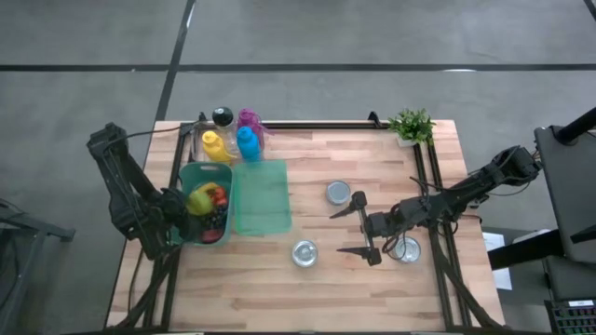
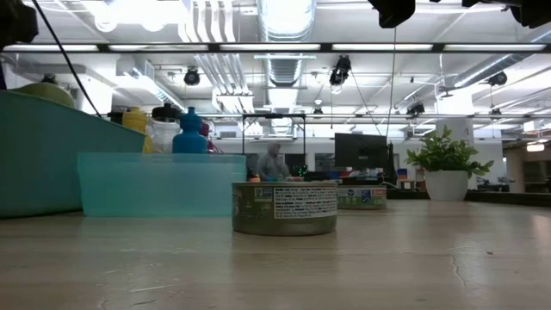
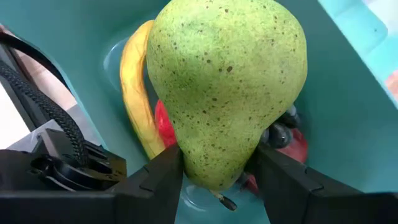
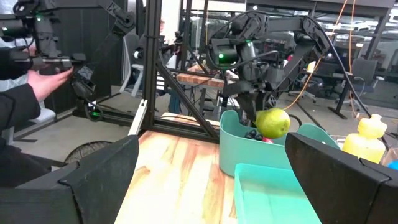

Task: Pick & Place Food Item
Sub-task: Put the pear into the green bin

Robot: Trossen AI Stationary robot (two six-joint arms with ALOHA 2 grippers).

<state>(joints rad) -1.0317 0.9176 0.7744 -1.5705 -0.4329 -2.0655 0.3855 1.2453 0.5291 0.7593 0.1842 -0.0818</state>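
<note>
A speckled green pear (image 3: 227, 87) is in my left gripper (image 3: 221, 171), over the teal bin (image 1: 222, 172) at the table's left. In the bin lie a banana (image 3: 132, 93), red fruit (image 3: 163, 123) and dark grapes (image 3: 280, 134). The right wrist view shows the pear (image 4: 272, 122) partly above the bin's rim (image 4: 231, 127). My right gripper (image 1: 337, 233) stands open and level at mid-table, pointing toward the bin, with nothing between its fingers. My left gripper pinches the pear's narrow stem end (image 3: 214, 168) between its two fingers (image 3: 158, 177), one on each side. The fingers come steeply from above. The pear's wide end points sideways over the bin. Whether it rests on the fruit below, I cannot tell.
A teal tray (image 1: 261, 197) lies right of the bin. Three cans (image 1: 339, 193), (image 1: 304, 253), (image 1: 407, 249) stand around my right gripper. Bottles (image 1: 247, 141) stand at the back left, a potted plant (image 1: 412, 126) at the back right. A person's hand (image 4: 37, 81) shows beyond the table.
</note>
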